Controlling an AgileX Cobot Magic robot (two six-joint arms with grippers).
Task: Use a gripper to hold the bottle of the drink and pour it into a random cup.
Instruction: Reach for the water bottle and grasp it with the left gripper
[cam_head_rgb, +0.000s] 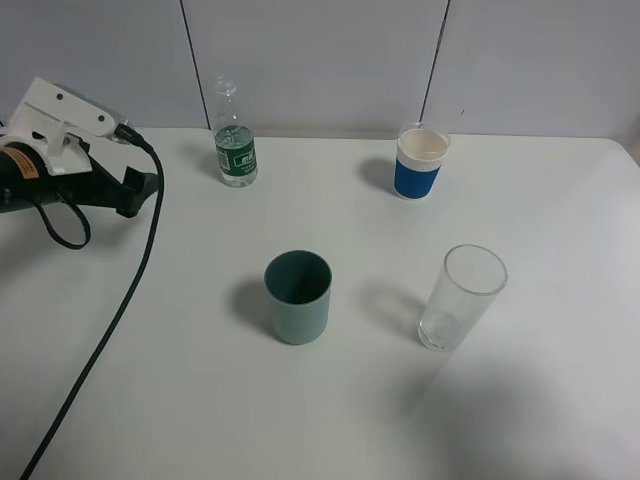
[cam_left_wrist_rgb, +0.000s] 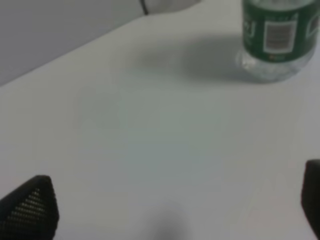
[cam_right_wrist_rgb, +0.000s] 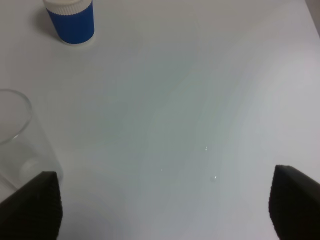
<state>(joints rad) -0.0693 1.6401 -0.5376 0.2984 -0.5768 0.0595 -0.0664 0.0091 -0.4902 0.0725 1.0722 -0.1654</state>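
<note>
Bottle of drink (cam_head_rgb: 236, 150), clear plastic with a green label and clear liquid inside, stands upright and untouched near the back edge of a white table (cam_head_rgb: 560, 220), in front of a grey panelled wall (cam_head_rgb: 320, 60). The robot's left hand (cam_left_wrist_rgb: 170, 207) is at the left side of the scene, near the bottle but apart from it. Its 2 fingers (cam_left_wrist_rgb: 30, 207) are spread wide with nothing between them. The left wrist camera shows only bare tabletop between the dark fingertips. Beyond them is the bottle's lower half, with its label and barcode, off to 1 side. In the high view a black cable (cam_head_rgb: 120, 300) trails from the left arm across the table toward the front edge. A teal-green cup (cam_head_rgb: 298, 297), handleless and darker inside, stands upright near the middle of the table. It is in front of the bottle, slightly to its right and well apart from it. A white cup with a blue sleeve (cam_head_rgb: 420, 163) stands at the back right, roughly level with the bottle. A tall clear glass (cam_head_rgb: 460, 298) stands in front of that cup, to the right of the teal-green cup. The right hand (cam_right_wrist_rgb: 162, 205) does not appear in the high view. Its own wrist camera shows 2 dark fingertips (cam_right_wrist_rgb: 295, 200) set wide apart over bare table, gripping nothing. The glass is just beside 1 of them and the blue-sleeved cup farther off. A few tiny glints (cam_right_wrist_rgb: 207, 148) dot the tabletop between the fingertips.
</note>
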